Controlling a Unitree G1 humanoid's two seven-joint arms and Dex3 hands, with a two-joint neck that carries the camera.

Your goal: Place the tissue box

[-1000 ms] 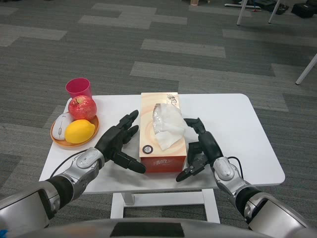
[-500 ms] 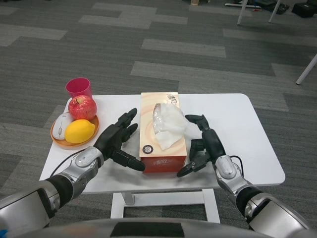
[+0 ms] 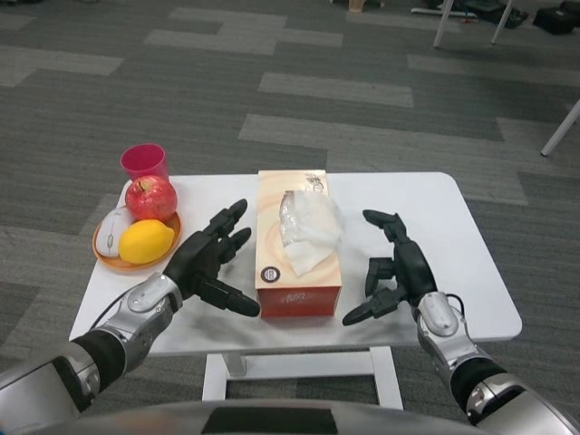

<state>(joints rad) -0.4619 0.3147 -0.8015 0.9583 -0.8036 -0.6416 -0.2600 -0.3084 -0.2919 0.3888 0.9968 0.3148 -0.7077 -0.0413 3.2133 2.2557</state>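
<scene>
We drew both hands off the tissue box (image 3: 296, 243) — left hand (image 3: 207, 264) at nine o'clock, right hand (image 3: 399, 269) at three, fingers spread, empty — box seemingly placed on the surface (image 3: 435, 227)

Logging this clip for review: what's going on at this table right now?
The tissue box sits mid-table with a tissue sticking up. The left hand and right hand flank it, fingers spread, holding nothing; the right is clearly apart from the box, the left close beside it. To the left, a plate holds a lemon and pomegranate, with a pink cup behind.
</scene>
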